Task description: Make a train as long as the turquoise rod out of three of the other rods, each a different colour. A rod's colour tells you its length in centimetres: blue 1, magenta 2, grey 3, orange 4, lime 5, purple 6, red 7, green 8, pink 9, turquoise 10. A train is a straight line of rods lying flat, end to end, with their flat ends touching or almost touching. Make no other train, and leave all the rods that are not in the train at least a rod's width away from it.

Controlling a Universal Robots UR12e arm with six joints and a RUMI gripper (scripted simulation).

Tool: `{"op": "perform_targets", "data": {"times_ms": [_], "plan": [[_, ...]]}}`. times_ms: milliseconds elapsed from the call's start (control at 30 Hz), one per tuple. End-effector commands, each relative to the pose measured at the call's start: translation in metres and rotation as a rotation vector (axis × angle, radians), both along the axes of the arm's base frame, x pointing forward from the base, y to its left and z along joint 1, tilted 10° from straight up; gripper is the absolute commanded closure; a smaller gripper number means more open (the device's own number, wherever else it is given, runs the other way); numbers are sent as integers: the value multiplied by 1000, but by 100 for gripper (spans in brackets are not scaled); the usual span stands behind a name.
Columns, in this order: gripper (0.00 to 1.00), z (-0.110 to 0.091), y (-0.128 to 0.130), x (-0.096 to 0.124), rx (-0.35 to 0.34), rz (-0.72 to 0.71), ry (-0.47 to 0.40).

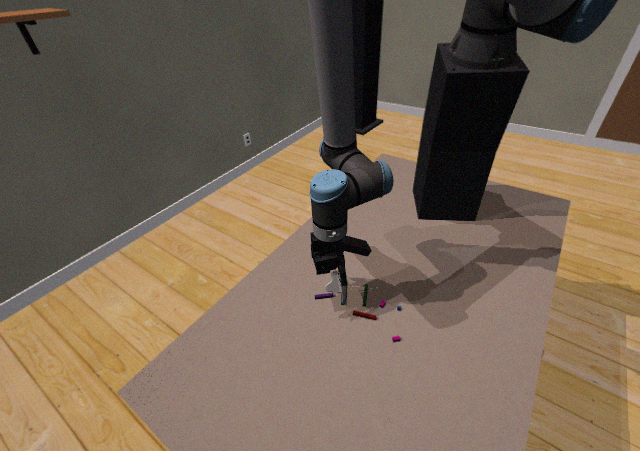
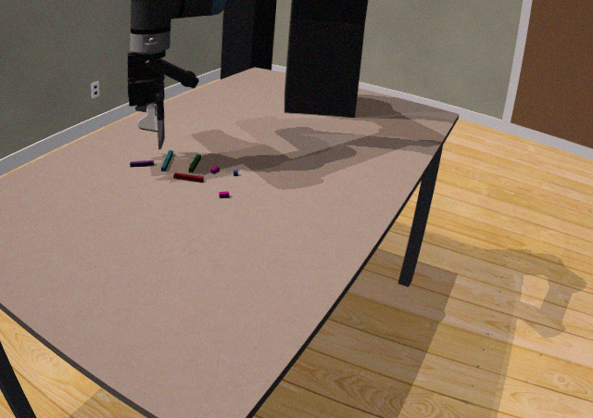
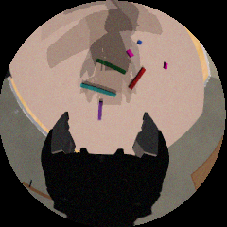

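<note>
The turquoise rod lies flat on the desk just ahead of the pincer, with the purple rod between them. Beyond it lie the green rod, the red rod, two magenta rods and a blue one, all apart. The pincer hangs above, fully open and empty. A sound choice would be red, magenta and blue; lower squarely over a rod's middle, fingers straddling its long sides.

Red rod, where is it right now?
In the exterior view the red rod lies flat on the table, just in front of the turquoise rod and green rod.
</note>
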State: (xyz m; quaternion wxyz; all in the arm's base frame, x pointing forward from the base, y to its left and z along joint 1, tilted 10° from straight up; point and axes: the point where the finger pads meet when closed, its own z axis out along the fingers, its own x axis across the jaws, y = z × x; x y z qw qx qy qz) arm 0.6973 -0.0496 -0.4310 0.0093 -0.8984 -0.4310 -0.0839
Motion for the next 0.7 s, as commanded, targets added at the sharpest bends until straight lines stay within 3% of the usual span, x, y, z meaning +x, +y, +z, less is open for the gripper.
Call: {"op": "perform_targets", "data": {"times_ms": [0,233,300,667], "plan": [[0,1,14,-5,-13,91,-9],[0,2,56,-21,-54,369,-33],[0,2,56,-21,-54,369,-33],[0,5,121,-52,-121,831,-75]]}}
